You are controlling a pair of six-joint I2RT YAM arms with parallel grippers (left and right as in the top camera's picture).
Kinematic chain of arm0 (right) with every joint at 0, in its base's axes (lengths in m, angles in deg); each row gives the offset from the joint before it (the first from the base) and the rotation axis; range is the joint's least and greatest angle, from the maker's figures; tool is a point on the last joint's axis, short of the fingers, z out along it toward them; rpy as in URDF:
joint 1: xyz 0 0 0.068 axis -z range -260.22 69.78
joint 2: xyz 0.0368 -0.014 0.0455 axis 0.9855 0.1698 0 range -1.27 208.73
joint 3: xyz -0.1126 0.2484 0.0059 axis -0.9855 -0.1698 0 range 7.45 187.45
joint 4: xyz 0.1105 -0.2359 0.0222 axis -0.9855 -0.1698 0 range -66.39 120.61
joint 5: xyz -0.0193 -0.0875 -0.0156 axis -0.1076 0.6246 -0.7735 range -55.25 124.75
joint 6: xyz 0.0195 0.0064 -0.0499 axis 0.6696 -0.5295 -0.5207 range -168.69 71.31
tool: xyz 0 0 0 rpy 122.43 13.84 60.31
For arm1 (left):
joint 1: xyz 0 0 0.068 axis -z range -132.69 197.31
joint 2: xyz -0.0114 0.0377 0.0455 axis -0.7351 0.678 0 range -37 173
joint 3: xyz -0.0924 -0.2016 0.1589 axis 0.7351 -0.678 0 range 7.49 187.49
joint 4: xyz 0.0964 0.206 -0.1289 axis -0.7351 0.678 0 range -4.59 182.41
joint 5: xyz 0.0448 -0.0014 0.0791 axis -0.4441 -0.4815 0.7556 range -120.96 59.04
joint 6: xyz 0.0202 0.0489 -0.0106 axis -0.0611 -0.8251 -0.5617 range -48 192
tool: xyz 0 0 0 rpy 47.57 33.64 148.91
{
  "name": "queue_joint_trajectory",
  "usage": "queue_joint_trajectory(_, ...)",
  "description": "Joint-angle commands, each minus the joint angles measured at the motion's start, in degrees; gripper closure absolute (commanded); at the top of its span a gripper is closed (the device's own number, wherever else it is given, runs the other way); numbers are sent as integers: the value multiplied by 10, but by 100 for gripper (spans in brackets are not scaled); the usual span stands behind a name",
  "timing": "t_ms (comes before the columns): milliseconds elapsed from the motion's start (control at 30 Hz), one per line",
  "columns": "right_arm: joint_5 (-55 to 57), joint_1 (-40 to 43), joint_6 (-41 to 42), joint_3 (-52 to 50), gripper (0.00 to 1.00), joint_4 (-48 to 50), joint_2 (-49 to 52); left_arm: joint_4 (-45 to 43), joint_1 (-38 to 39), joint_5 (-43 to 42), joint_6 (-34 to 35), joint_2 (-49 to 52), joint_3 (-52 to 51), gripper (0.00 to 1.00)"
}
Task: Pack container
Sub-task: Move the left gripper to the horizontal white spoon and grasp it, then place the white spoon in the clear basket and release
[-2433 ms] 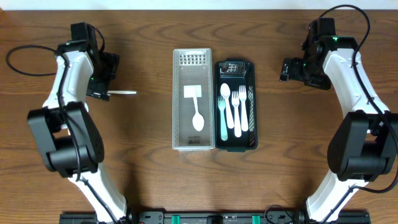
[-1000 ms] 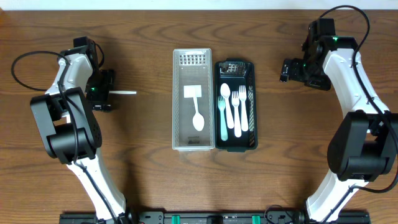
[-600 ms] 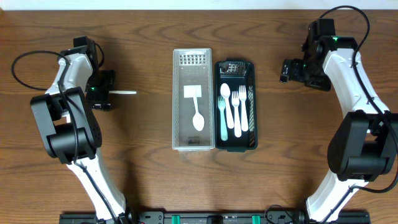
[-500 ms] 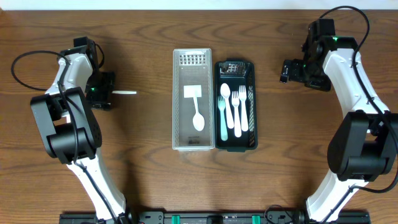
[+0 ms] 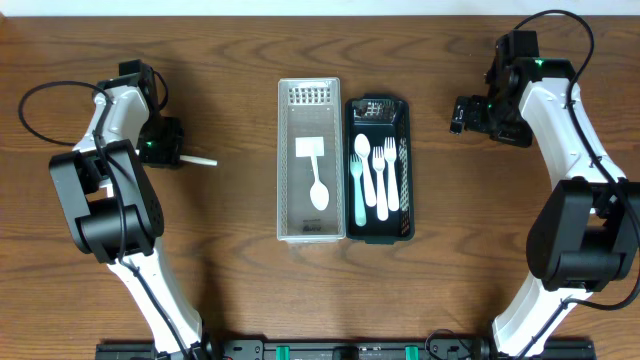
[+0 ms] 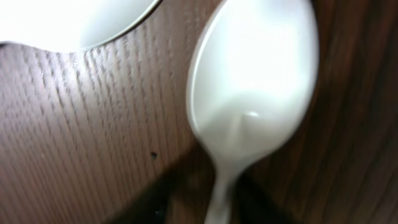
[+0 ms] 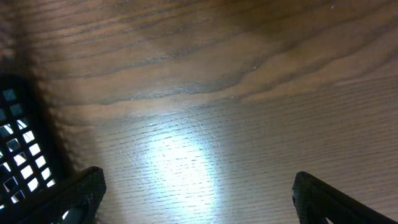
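Observation:
A white plastic spoon (image 6: 252, 93) fills the left wrist view, bowl away from the camera. Its handle runs down between the dark fingers of my left gripper (image 6: 221, 210), which are closing on it from both sides. From overhead the spoon (image 5: 201, 160) sticks out to the right of the left gripper (image 5: 172, 156), left of the containers. The clear container (image 5: 288, 170) holds a white spoon (image 5: 318, 190) and a white square piece (image 5: 309, 148). My right gripper (image 7: 199, 196) stands open over bare wood, right of the black tray (image 5: 408, 120).
The black tray holds a teal fork, a white spoon and white forks (image 5: 380, 175). Its mesh corner (image 7: 15, 149) shows at the left of the right wrist view. A white rounded shape (image 6: 68, 22) sits at the top left of the left wrist view.
My left gripper is closing on the spoon. The spoon's free end has dropped a little toward the table's front and looks shorter. The right arm has not moved.

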Motion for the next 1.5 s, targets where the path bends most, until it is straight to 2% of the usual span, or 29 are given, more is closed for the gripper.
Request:
queue_joint_trajectory(0,7,2,-6,-3,1,-2,4,5,0,15,-5,12,4,89)
queue_joint_trajectory(300,7,2,-6,-3,1,-2,4,5,0,15,-5,12,4,92)
queue_joint_trajectory(533,7,2,-6,-3,1,-1,4,-4,1,-49,-62,2,4,94)
queue_joint_trajectory(833,7,2,-6,-3,1,0,4,0,60,-48,-227,-118,4,94)
queue_joint_trajectory(1133,7,2,-6,-3,1,0,4,5,231,-13,-439,-282,4,94)
queue_joint_trajectory(1267,7,2,-6,-3,1,3,4,8,310,-11,-554,-294,4,94)
queue_joint_trajectory(1367,7,2,-6,-3,1,3,4,8,354,-11,-598,-283,3,94)
queue_joint_trajectory(1467,7,2,-7,-3,1,3,4,7,385,-8,-612,-263,3,94)
